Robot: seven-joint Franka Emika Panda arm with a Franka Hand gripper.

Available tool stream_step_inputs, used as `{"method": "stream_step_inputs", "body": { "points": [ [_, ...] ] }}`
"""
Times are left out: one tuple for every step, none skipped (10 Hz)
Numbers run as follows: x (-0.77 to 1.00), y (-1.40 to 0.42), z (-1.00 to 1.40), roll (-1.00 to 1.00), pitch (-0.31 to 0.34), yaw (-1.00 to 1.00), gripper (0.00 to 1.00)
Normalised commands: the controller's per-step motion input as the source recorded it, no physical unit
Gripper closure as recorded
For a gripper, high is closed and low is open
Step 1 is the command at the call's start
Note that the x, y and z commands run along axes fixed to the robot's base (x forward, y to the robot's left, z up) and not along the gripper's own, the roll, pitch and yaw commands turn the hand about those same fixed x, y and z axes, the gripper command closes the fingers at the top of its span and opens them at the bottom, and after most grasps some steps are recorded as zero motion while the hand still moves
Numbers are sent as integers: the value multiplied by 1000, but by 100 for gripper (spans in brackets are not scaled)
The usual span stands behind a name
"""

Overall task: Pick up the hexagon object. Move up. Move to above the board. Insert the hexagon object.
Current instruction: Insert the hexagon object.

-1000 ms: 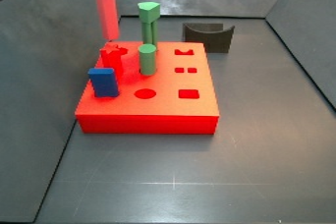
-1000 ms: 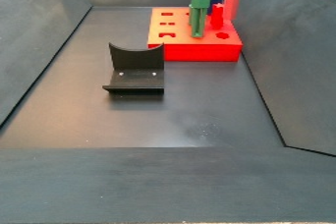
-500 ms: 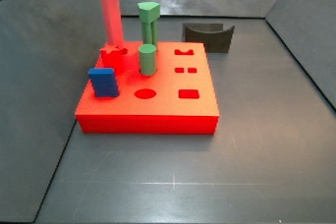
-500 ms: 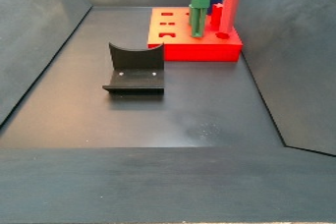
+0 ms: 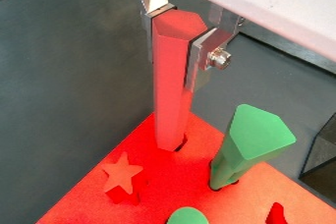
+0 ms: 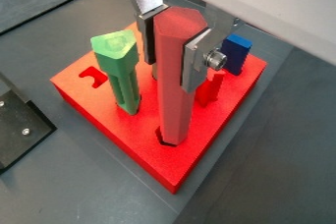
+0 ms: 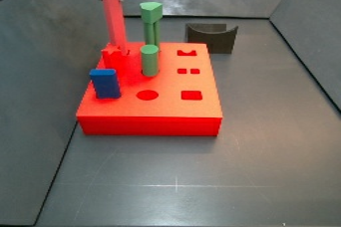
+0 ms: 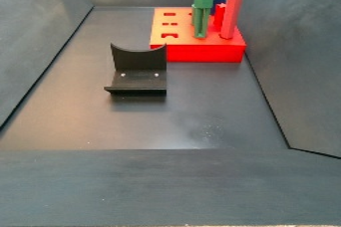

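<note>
The hexagon object (image 5: 172,81) is held upright over the board (image 6: 125,135), its foot already entered in a hole near one corner of the top face, as is shown in both wrist views; it is clamped near its top between the silver plates of the hand (image 5: 178,27), which is closed on it and stands high above that corner. The insertion step is judged to be in hand, the picking up and carrying being done; what is called for next is a straight descent with the rod kept vertical until it is seated, and only then a release; any tilt could jam the six flats against the hole's edges.

Close beside the rod a tall green peg (image 6: 120,71) is seen in the wrist views, with a small red star piece (image 5: 121,177) nearer the board's edge; a blue block (image 6: 237,50) is shown past the hand in a wrist view and at the board's near corner in a side view (image 7: 104,83). The hole's mouth is shown best by the wrist cameras; in one side view the rod's foot is hidden behind other pegs, in the other it is in plain sight. The fixture (image 8: 136,70), well apart from the board on the floor, is shown whole in a side view only; the empty holes (image 7: 190,72) are likewise laid out there.
</note>
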Motion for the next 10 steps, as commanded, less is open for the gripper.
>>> {"method": "stream_step_inputs", "body": {
  "points": [
    [-46,197,-171,-9,-11,-11,100],
    [0,223,-206,-7,-3,0,100],
    [26,180,-234,-26,-20,0,100],
    [106,57,-340,-44,-71,29,100],
    [143,0,-389,-29,-91,94,100],
    [69,0,-360,0,-83,174,100],
    [0,-20,-360,4,-83,226,100],
    [0,-77,-414,86,-86,326,100],
    [0,-189,-351,177,-1,323,100],
    [9,-157,-320,127,0,226,100]
  ]
}}
